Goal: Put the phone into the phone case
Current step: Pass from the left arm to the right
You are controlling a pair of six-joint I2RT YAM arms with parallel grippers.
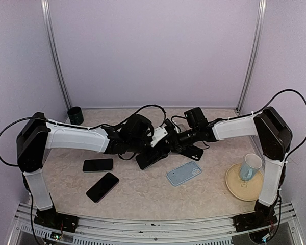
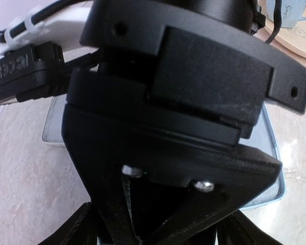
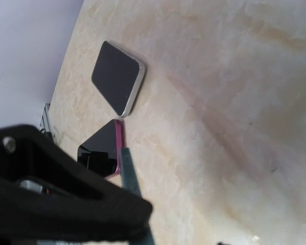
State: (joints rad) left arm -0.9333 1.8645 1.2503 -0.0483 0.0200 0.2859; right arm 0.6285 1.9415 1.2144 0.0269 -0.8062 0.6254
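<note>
**Clearly unfinished: phone under the tools, case lying empty**

Over on the left of the table [image 1: 143, 204], a small black cup [image 1: 75, 115] sits at the back. Two spare phones lie flat and out of the action, one dark phone [image 1: 98, 165] and a second dark phone [image 1: 102, 187] nearer the front.

Now to the centre, where both arms meet. The black phone [image 1: 149, 160] sits right beneath them, close to the case but not touching it. I can't tell whether it rests on the table or is lifted off it. So the insertion is all to come: carry the phone over, line it up, press it in.

The left tool [image 1: 152, 148] shows its fingertips spread wide in its own wrist view. They most likely clamp the phone's edges. The right tool [image 1: 172, 144] noses in from the opposite side, about half open and closing, and whether it touches the phone can't be told.

Just to the right lies the light blue phone case [image 1: 184, 173], open side up with nothing in it. Far right, a mug [image 1: 251, 167] stands on a plate [image 1: 234, 186].
</note>
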